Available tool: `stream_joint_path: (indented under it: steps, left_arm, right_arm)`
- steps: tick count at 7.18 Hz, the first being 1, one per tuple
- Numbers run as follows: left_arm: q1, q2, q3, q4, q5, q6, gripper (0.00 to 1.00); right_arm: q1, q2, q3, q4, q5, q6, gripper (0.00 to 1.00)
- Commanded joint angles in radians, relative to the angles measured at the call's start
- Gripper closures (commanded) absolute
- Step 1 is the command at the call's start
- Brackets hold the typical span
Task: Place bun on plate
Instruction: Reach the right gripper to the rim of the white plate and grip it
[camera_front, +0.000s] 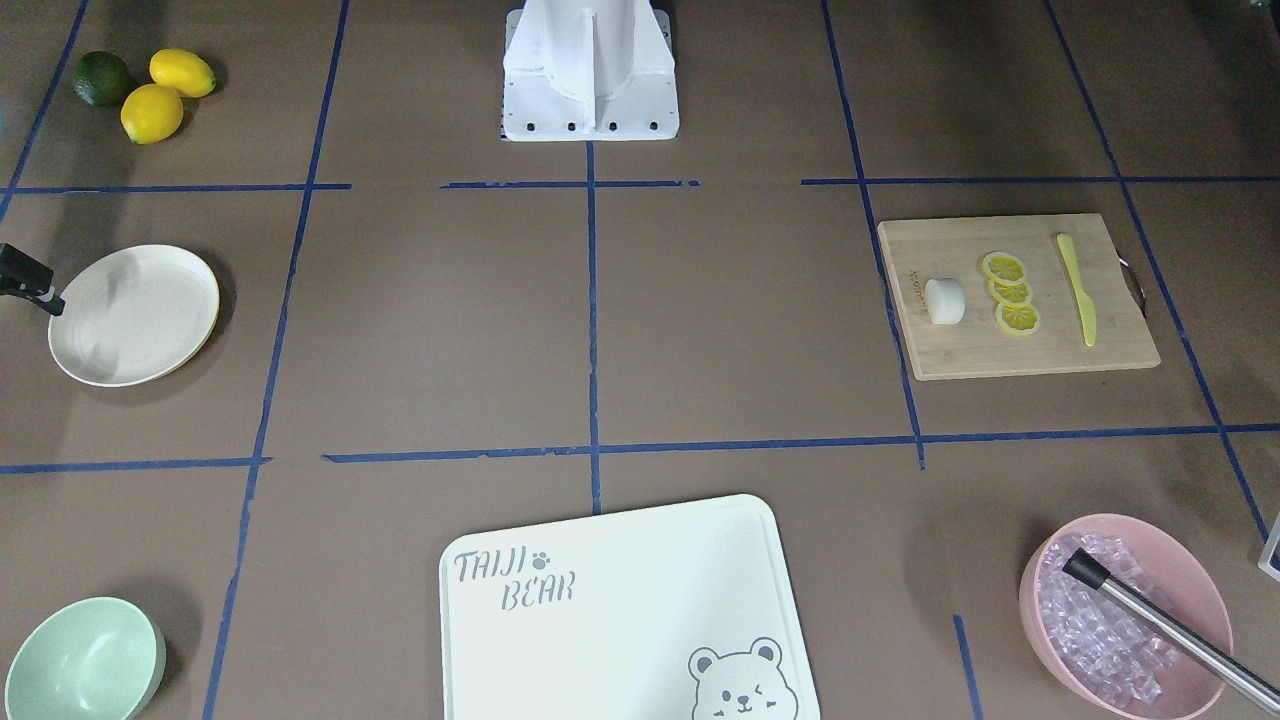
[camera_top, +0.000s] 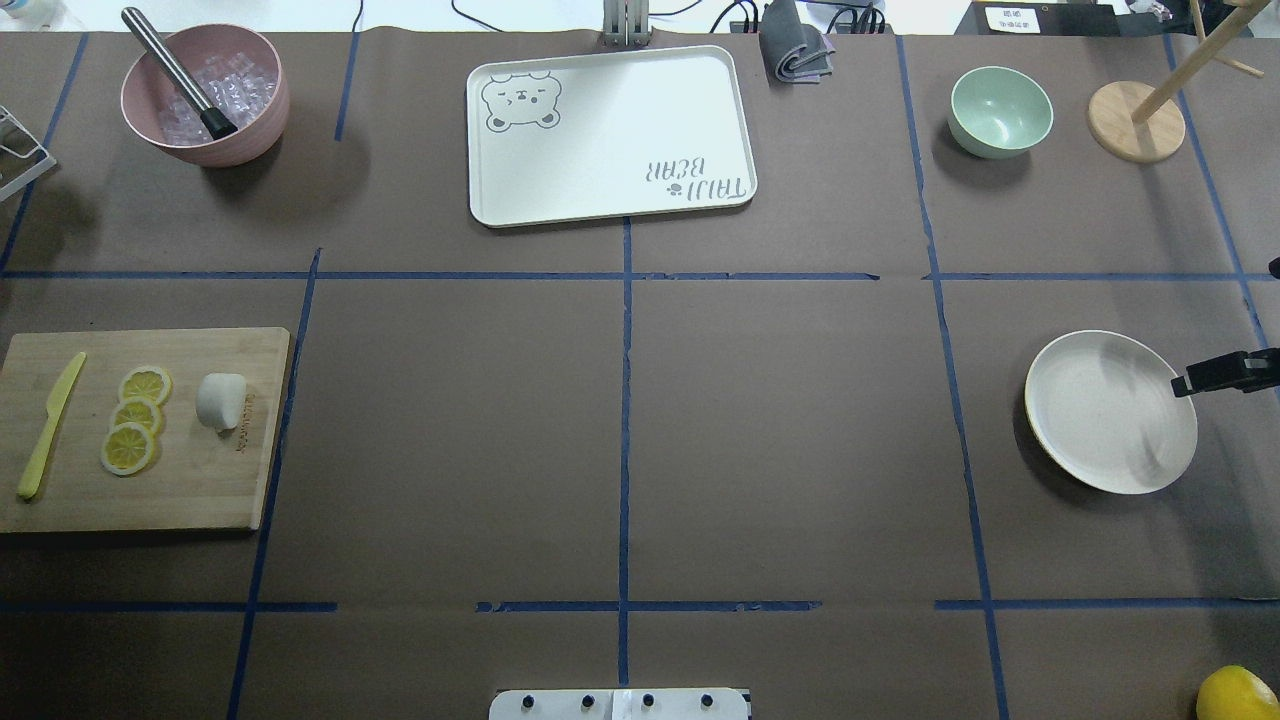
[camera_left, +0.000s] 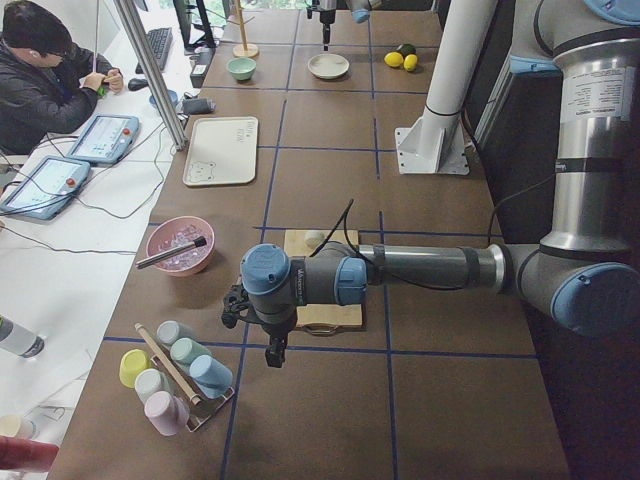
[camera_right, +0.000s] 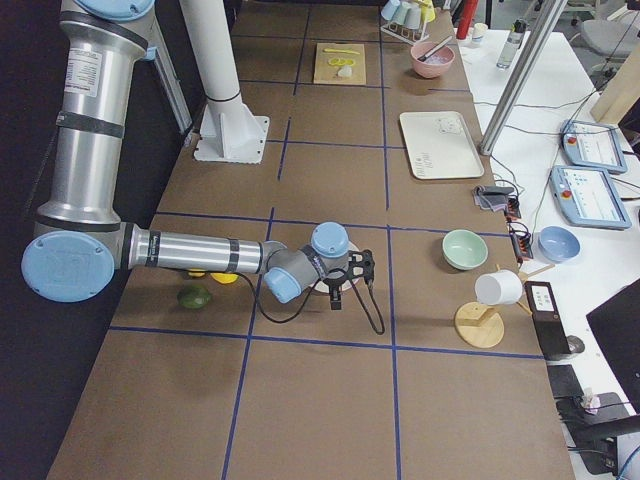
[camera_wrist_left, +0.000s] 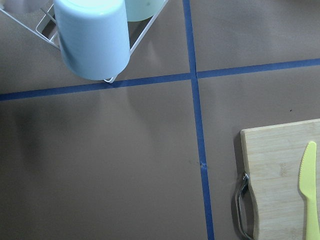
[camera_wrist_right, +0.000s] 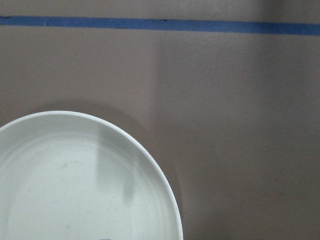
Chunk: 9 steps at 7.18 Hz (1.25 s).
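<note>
The bun (camera_top: 221, 400), a small white stubby cylinder, lies on the wooden cutting board (camera_top: 200, 490) at the table's left, next to three lemon slices (camera_top: 135, 418). The cream plate (camera_top: 1110, 410) sits far off at the right and holds nothing. My right gripper (camera_top: 1190, 382) reaches in over the plate's right rim; I cannot tell how its jaws stand. The right wrist view looks down on the plate's rim (camera_wrist_right: 150, 160). My left gripper (camera_left: 270, 350) hangs beyond the board's outer end, near the cup rack, and shows only in the exterior left view.
A yellow knife (camera_top: 50, 425) lies on the board. At the far side stand a pink bowl (camera_top: 205, 95) of ice with a metal tool, a white tray (camera_top: 610, 135), a mint bowl (camera_top: 1000, 110) and a wooden stand (camera_top: 1135, 120). Lemons (camera_front: 165, 90) lie near the robot's right. A person sits beside the table.
</note>
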Motion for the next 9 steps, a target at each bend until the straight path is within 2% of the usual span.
stream_joint_path:
  steps: [1, 2, 3, 5, 7, 9]
  left_arm:
    - [-0.001, 0.000, 0.000, 0.000, 0.000, 0.000, 0.00]
    - [-0.001, 0.000, -0.001, 0.000, 0.000, 0.000, 0.00]
    - [0.001, 0.000, 0.000, 0.000, 0.000, 0.000, 0.00]
    - [-0.001, 0.000, 0.000, 0.001, 0.000, 0.000, 0.00]
    - [-0.001, 0.002, -0.001, 0.001, 0.000, 0.000, 0.00]
    - [-0.001, 0.002, -0.001, 0.001, 0.000, 0.000, 0.00]
  right_arm:
    - [-0.044, -0.008, -0.003, 0.005, -0.014, 0.021, 0.26]
    - [-0.059, -0.011, -0.005, 0.002, -0.012, 0.026, 0.56]
    - [-0.077, -0.011, -0.005, 0.002, -0.014, 0.024, 0.72]
    - [-0.084, -0.013, -0.006, 0.002, -0.014, 0.023, 0.98]
    - [-0.082, -0.005, 0.009, 0.002, -0.011, 0.024, 1.00]
    - [-0.084, 0.036, 0.065, -0.011, 0.003, 0.044, 1.00]
